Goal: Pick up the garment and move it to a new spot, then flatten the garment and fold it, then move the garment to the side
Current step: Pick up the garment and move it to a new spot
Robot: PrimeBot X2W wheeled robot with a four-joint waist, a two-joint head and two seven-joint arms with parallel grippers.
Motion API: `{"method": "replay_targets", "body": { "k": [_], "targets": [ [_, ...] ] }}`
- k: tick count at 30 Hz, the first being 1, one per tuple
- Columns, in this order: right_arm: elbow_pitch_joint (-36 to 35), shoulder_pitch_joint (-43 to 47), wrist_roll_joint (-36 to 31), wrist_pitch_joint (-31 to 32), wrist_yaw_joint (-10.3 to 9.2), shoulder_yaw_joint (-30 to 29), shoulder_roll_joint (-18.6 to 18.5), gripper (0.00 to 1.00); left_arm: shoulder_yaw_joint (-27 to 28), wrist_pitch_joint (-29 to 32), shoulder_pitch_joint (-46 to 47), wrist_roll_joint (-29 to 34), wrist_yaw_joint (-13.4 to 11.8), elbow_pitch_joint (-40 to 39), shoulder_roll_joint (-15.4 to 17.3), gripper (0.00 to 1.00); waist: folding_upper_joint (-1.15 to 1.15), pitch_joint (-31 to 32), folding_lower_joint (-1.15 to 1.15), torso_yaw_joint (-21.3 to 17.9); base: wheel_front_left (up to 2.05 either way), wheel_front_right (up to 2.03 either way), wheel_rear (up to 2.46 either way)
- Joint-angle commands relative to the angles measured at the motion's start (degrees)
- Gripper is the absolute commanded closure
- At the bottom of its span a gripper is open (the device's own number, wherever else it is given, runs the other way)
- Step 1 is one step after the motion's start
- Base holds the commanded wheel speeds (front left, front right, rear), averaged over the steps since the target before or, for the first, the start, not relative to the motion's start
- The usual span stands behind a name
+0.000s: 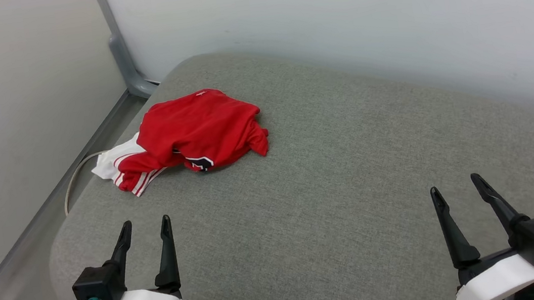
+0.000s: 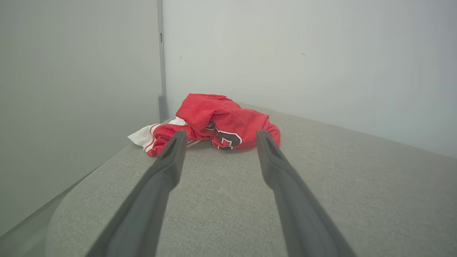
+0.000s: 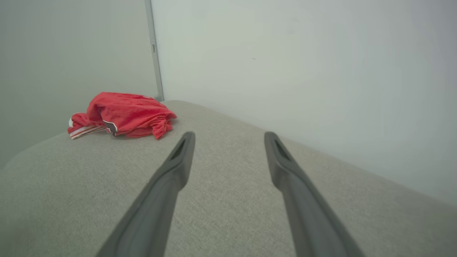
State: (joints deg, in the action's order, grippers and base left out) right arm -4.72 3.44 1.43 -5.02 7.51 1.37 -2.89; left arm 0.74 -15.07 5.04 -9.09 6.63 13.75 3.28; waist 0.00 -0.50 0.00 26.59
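The garment (image 1: pixel 193 131), a red jersey with a white striped sleeve end and a bit of black print, lies crumpled at the far left of a grey padded surface (image 1: pixel 333 188). My left gripper (image 1: pixel 146 226) hovers open at the near left, well short of the garment (image 2: pixel 217 119), with nothing between its fingers. At the near right my right gripper (image 1: pixel 455 185) is open and empty too, far from the garment (image 3: pixel 123 114), which sits up and to the left in the right wrist view.
A pale wall runs behind the surface, with a grey post (image 1: pixel 120 51) at its left corner. The surface's rounded left edge (image 1: pixel 60 231) drops to a floor strip with a white cable (image 1: pixel 74 176). The white sleeve hangs near that edge.
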Motion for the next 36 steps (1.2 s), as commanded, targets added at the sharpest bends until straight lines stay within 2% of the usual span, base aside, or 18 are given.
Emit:
{"method": "replay_targets", "body": {
  "k": [1,12,20,25,29,36],
  "targets": [
    [0.19,-0.31,0.29,-0.24,-0.04,-0.05,0.02,0.0,0.26,-0.15,0.61,-0.15,0.31,0.14,-0.07,0.0,0.0,0.14,0.0,0.81,0.0,0.0,0.0],
    [-0.08,-1.33,0.53,0.25,-0.04,0.03,0.02,0.0,1.05,-0.15,3.26,-0.72,0.69,1.31,0.24,0.0,0.0,-1.41,0.0,1.35,0.0,0.0,0.0],
    [-2.35,-4.37,-1.23,1.86,-0.04,-0.67,0.02,0.0,1.17,-0.14,11.85,-4.05,0.85,4.76,2.62,0.0,0.0,-7.69,0.0,-2.24,0.0,0.0,0.0],
    [-3.98,-7.4,-2.6,2.94,-0.04,-1.04,0.01,0.0,-0.93,0.27,20.75,-7.95,0.88,10.94,7.42,0.0,0.0,-13.51,0.0,-5.99,0.0,0.0,0.0],
    [-4.72,-9.75,-3.02,3.19,-0.04,-1.31,0.01,0.0,-4.32,3.14,27.91,-11.59,0.88,16.24,12.61,0.0,0.0,-18.23,0.0,-9.13,0.0,0.0,0.0],
    [-4.43,-13.3,-2.34,2.27,-0.04,-0.71,0.01,0.0,-13.1,14.93,37.9,-22.3,0.83,23.75,21.76,0.0,0.0,-24.69,0.0,-13.88,0.0,0.0,0.0]
  ]
}}
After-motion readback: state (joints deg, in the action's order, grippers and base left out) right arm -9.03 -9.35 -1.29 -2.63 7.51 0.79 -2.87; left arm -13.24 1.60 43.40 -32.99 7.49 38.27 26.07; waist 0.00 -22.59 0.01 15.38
